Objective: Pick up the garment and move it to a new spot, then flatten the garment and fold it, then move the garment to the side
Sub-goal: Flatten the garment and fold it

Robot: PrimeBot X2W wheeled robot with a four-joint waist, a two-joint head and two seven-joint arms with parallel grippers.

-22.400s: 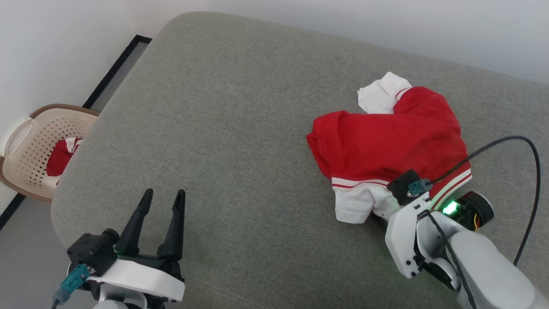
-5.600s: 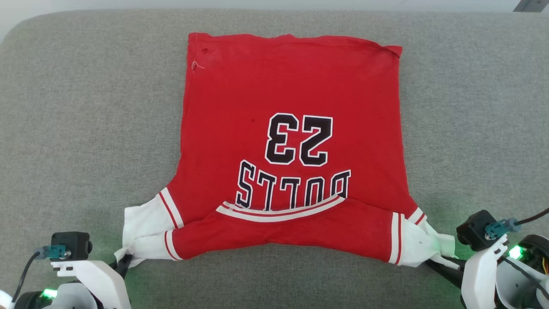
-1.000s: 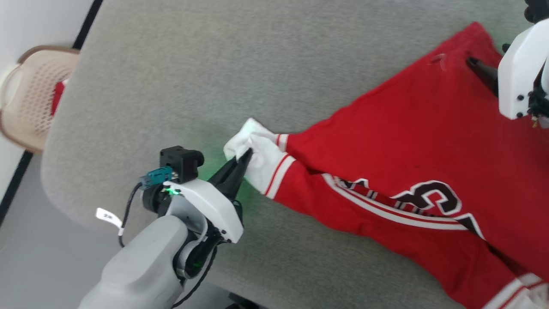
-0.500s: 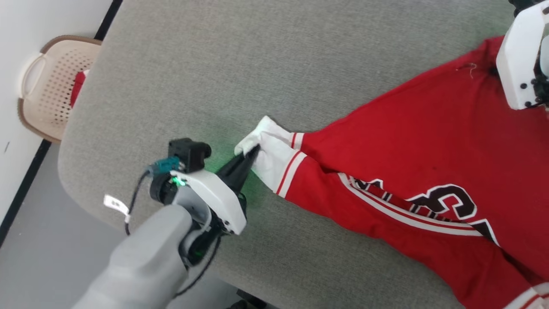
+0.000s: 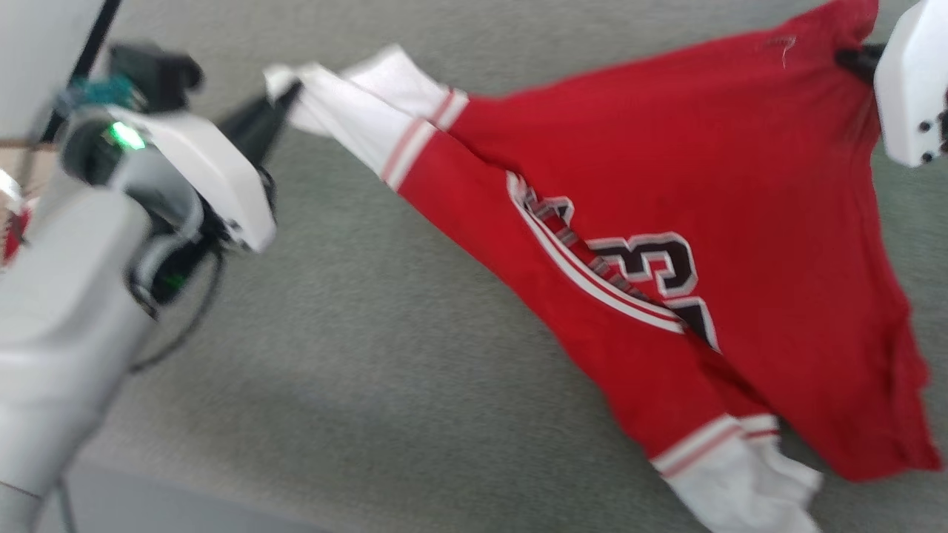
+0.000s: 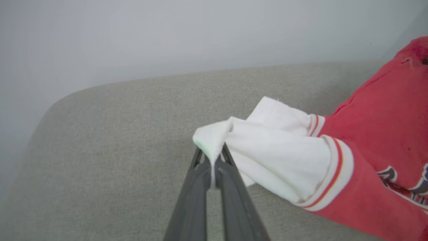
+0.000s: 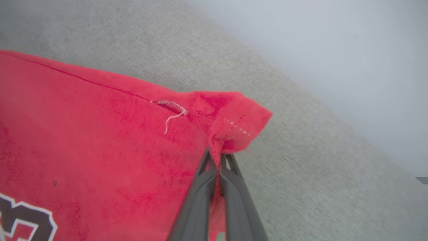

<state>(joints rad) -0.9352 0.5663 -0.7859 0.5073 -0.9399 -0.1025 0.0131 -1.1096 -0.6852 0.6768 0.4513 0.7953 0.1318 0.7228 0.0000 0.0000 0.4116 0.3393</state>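
Between our two pincers, the garment [image 5: 666, 170] is pulled out into a long red stretch over the grey cushioned surface [image 5: 355, 355]. Our left pincer [image 5: 287, 92] is clamped tight on the tip of one white sleeve end [image 5: 348, 111]. The left wrist view shows the white cloth squeezed between the fingertips and bunching up just past them. Our right pincer [image 5: 852, 59] is closed on a red hem corner [image 7: 237, 120], which flops over just beyond its tips. A loose white thread [image 7: 170, 122] dangles from the seam, close to those fingers.

The black numerals [image 5: 652, 266] sit roughly midway between the pincers, on the side nearer us. The other sleeve end [image 5: 733, 481] droops well away from both pincers. We can't tell if it's resting on the surface, since the head view is pretty smeared.

As for the setting, the surface is a nubby grey fabric with a rounded edge. Beyond both pincers there's a plain pale wall [image 6: 167, 33]. Behind our left arm, the surface drops off to a strip of grey floor [image 5: 185, 514].
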